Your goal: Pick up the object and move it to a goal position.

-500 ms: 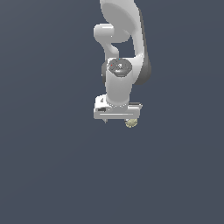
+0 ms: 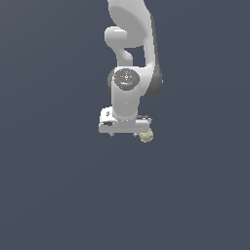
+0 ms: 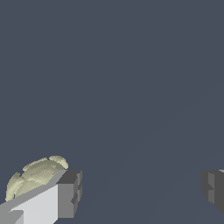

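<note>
The object (image 2: 146,136) is a small pale yellowish lumpy ball. In the exterior view it sits just below the hand's end on the exterior view's right. The wrist view shows the object (image 3: 35,176) on the outer side of one finger (image 3: 69,193), partly hidden behind it and not between the fingers. My gripper (image 3: 140,190) is open, its two dark pads far apart with only bare floor between them. In the exterior view the gripper (image 2: 127,133) hangs low under the white arm, its fingertips mostly hidden by the hand.
A plain dark grey-blue floor (image 2: 58,195) fills both views. No other objects, containers or edges show.
The hand has shifted slightly towards the exterior view's left and a little lower. The ball has stayed where it was.
</note>
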